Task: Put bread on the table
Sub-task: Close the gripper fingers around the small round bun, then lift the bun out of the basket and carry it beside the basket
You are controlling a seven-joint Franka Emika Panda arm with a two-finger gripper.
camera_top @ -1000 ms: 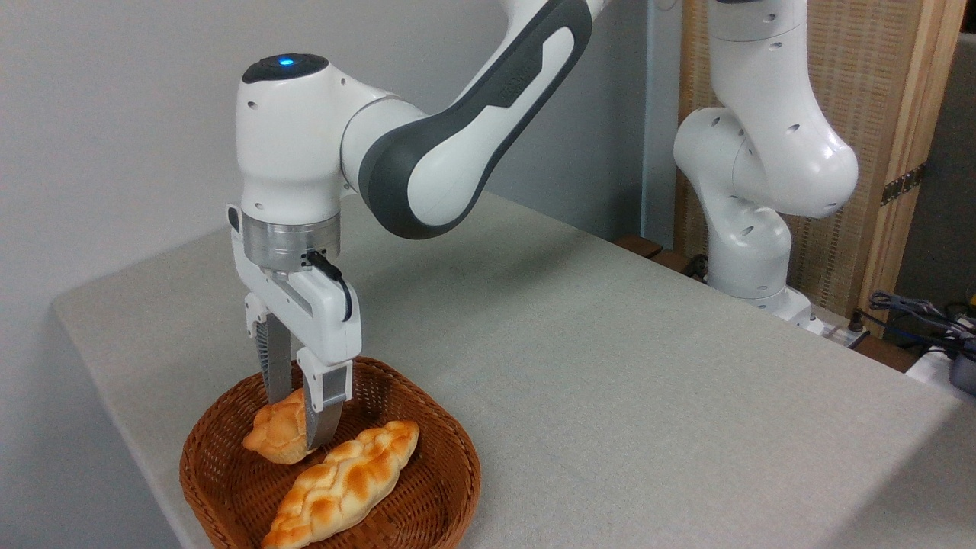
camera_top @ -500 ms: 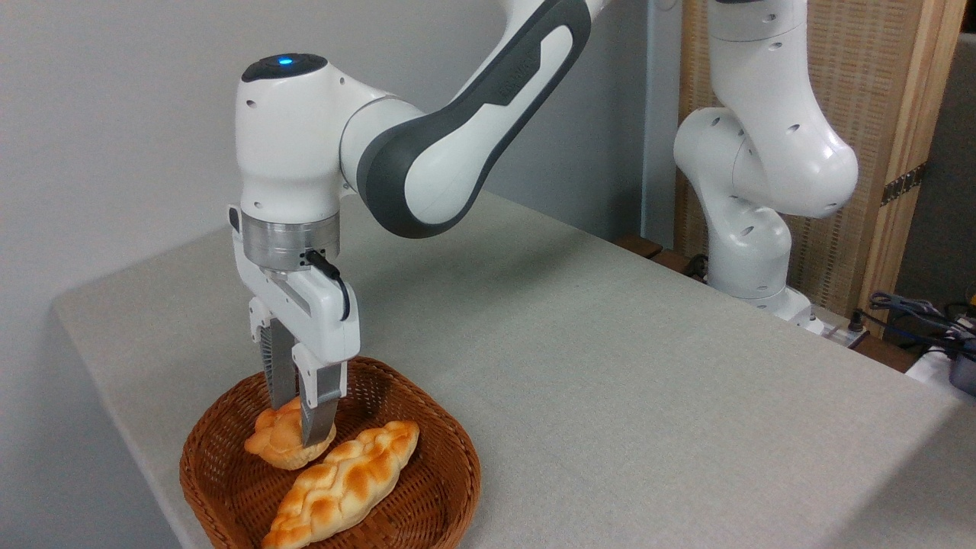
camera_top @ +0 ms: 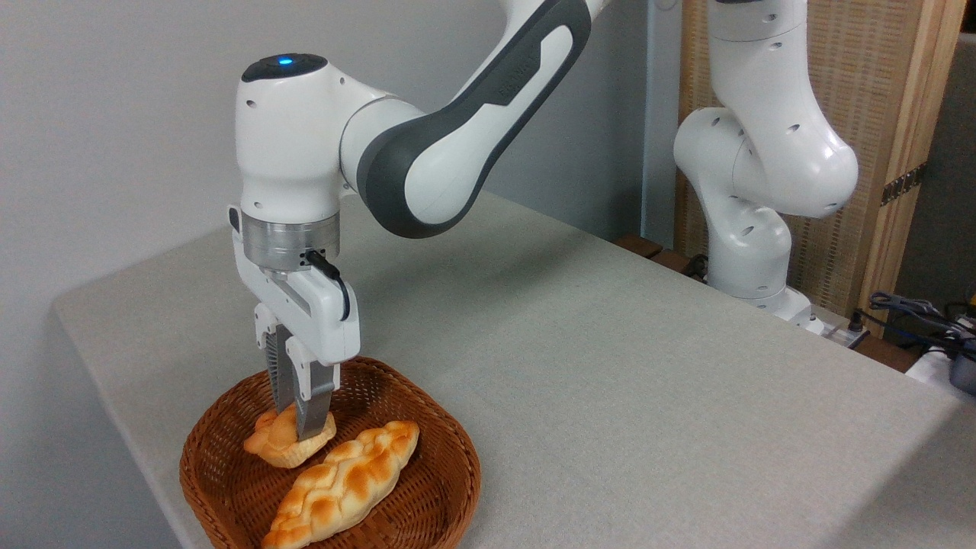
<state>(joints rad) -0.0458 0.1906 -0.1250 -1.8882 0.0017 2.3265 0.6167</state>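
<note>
Claw [camera_top: 299, 425] pinching the bread [camera_top: 286, 440] inside the basket [camera_top: 450, 465], jaws drawn narrow around its knotted top.
Grasp step appears to be finishing; next it is needing a straight lift clear of the braided loaf [camera_top: 343, 482] just beside the claw, then carrying rightward over the table [camera_top: 610, 381].

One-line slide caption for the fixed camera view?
Franka gripper pinches the small round bun inside the wicker basket, beside a braided loaf, on the cloth-covered table.
</note>
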